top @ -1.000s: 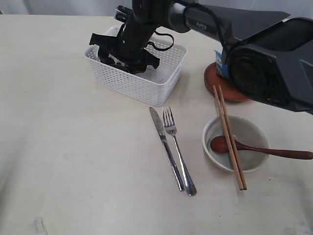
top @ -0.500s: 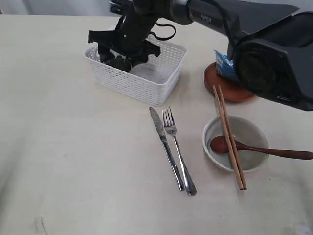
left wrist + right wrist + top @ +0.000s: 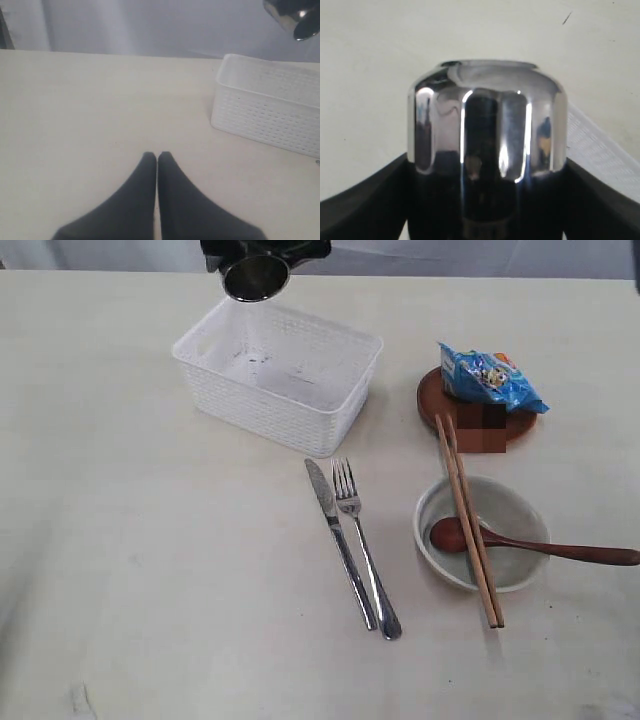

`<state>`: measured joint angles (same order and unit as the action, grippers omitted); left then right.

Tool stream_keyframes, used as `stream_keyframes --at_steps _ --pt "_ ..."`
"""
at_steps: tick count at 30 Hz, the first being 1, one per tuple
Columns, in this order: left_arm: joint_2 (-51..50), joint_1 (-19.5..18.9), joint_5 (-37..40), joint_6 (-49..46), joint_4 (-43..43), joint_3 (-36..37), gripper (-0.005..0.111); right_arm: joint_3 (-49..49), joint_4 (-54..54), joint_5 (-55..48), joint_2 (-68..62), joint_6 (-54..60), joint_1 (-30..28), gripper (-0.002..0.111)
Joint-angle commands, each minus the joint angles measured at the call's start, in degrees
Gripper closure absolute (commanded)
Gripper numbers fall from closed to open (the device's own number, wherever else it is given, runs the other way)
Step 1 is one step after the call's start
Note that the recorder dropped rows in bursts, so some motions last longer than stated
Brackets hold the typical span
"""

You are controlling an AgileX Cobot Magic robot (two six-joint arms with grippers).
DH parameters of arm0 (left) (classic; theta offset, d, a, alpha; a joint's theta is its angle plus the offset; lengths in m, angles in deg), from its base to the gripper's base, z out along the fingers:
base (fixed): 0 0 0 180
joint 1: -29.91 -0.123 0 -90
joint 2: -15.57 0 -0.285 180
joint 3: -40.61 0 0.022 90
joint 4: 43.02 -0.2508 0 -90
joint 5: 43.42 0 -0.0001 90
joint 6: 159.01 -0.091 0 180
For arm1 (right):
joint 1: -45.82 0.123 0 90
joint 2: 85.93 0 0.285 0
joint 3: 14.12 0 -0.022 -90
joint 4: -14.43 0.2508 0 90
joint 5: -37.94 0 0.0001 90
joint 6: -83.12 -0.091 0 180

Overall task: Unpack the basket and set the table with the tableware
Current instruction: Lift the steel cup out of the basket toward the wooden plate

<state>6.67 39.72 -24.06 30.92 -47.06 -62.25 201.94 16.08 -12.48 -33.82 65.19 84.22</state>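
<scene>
The right tool (image 3: 262, 252) clamps the shiny steel cup (image 3: 487, 125) by its sides, high over the empty white basket (image 3: 300, 425); the left tool (image 3: 157, 162) sits pinched closed and empty above the desk (image 3: 75, 110). I'd guess the cup's slick, rounded wall could slide out of that grip and drop. The blue snack packet (image 3: 490, 375) carries print too small to read.

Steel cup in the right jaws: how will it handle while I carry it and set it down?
Probably slippery: the steel cup has a polished, mirror-like wall, so the jaws likely get little friction. Its rounded body looks apt to roll if laid sideways. Being metal, it likely won't crush.
</scene>
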Motion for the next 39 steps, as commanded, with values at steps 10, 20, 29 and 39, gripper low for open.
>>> stream_keyframes --at_steps 10,20,29,39 --pt "-0.2 0.2 -0.6 0.3 0.0 0.1 0.105 -9.9 10.0 -19.5 13.5 15.1 -5.3 0.109" --pt "-0.2 0.2 -0.6 0.3 0.0 0.1 0.105 -25.6 6.6 -19.5 28.5 23.2 -5.0 0.109" --pt "-0.3 0.2 -0.7 0.3 0.0 0.1 0.105 -27.5 8.8 -19.5 31.4 25.7 -5.0 0.109" --pt "-0.3 0.2 -0.7 0.3 0.0 0.1 0.105 -27.5 8.8 -19.5 31.4 25.2 -5.0 0.109"
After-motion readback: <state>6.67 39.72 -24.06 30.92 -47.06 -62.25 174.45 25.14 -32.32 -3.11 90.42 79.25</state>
